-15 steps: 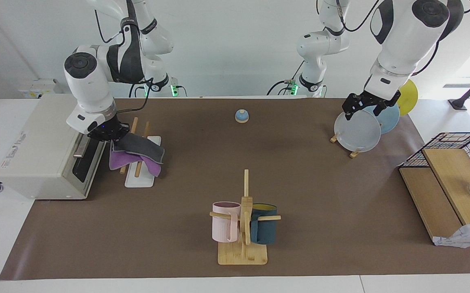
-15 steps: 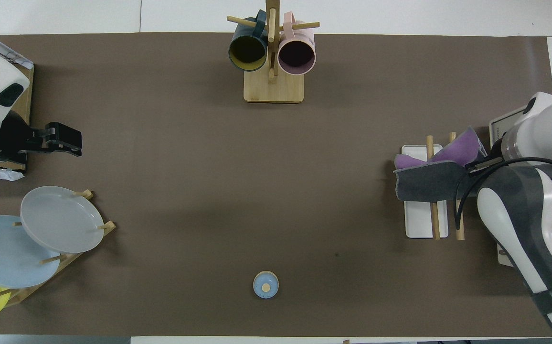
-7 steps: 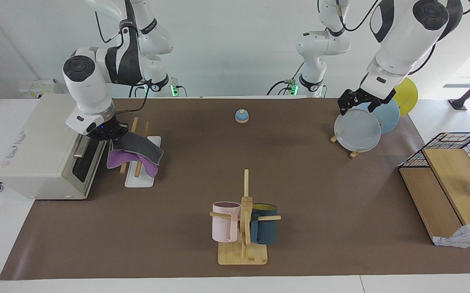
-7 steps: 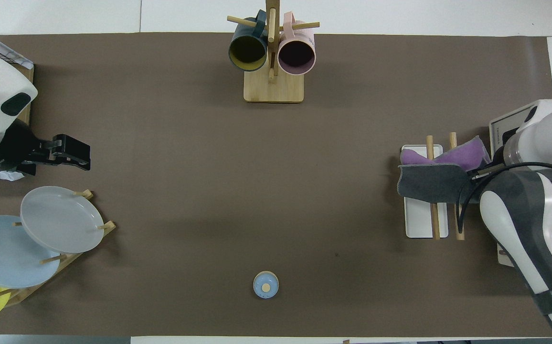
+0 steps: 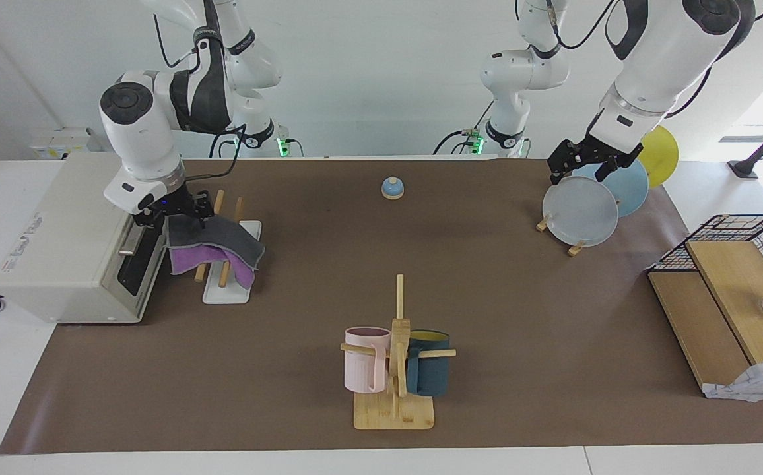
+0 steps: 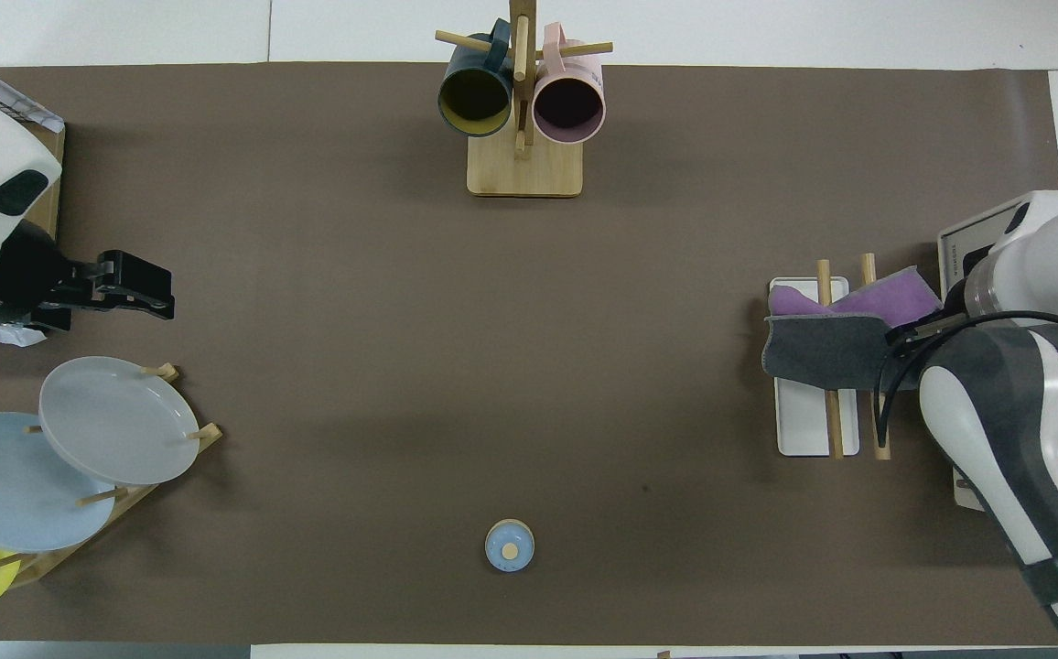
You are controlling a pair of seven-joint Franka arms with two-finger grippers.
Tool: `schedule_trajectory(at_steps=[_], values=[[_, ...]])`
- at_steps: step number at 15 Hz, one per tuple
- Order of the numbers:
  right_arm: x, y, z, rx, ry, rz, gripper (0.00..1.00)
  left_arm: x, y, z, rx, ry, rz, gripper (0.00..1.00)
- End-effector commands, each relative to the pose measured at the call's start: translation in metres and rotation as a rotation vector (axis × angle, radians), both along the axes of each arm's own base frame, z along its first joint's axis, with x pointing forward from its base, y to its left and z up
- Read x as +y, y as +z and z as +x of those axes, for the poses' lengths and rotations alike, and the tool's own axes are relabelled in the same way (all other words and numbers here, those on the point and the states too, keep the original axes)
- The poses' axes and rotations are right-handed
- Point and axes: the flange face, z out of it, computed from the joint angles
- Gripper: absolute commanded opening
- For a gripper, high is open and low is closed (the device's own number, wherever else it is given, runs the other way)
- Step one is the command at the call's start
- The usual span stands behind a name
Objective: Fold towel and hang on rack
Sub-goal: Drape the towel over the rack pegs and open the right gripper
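Observation:
The towel [image 5: 223,241] hangs folded across the two slanted wood rods of the rack [image 5: 226,293], dark grey face up, purple showing underneath. In the overhead view the towel [image 6: 822,343] covers the middle of the rack [image 6: 808,421]. My right gripper [image 5: 177,212] is just above the towel's edge at the rack's side toward the white box, fingers spread and holding nothing. Its fingers show in the overhead view. My left gripper [image 5: 583,168] is open and empty in the air beside the plate stand, and it also shows in the overhead view [image 6: 149,293].
A white box appliance [image 5: 65,244] stands close beside the rack. A stand with coloured plates [image 5: 583,211] is at the left arm's end. A mug tree [image 5: 396,356] stands mid-table farthest from the robots. A small blue bell [image 5: 392,188] sits near the robots. A wire basket [image 5: 744,251] is at the table's end.
My right gripper has opened and let go of the towel, which has settled on the rods. My left gripper has barely moved beside the plates.

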Motion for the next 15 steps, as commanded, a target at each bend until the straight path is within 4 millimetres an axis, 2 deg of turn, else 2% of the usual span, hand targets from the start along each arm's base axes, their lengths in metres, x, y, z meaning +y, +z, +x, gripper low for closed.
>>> schedule_trajectory(at_steps=[1,4,5,8,11,12,13,15], values=[[0.001,0.038,0.007,-0.011,0.019,-0.007,1.00,0.000,0.004,0.001,-0.019,-0.006,-0.015,1.00],[0.005,0.088,0.022,0.020,0.001,-0.012,1.00,-0.002,0.002,0.006,-0.021,-0.004,-0.018,1.00],[0.007,0.098,0.026,0.030,0.000,-0.012,1.00,-0.002,0.002,0.005,-0.021,-0.007,-0.017,1.00],[0.005,0.111,0.024,0.065,-0.021,-0.009,1.00,-0.002,0.002,0.005,-0.023,-0.041,-0.009,1.00],[0.008,0.139,0.017,0.062,-0.037,0.008,1.00,0.002,0.001,0.006,-0.024,-0.064,-0.010,1.00],[0.009,0.141,0.020,0.048,-0.057,0.012,1.00,0.004,0.001,0.007,-0.028,-0.076,-0.010,1.00],[0.010,0.140,0.022,0.040,-0.112,0.024,1.00,0.008,0.001,0.008,-0.031,-0.079,-0.005,1.00],[0.004,0.150,0.025,0.009,-0.197,0.088,1.00,0.026,0.000,0.010,-0.030,-0.075,0.008,1.00]])
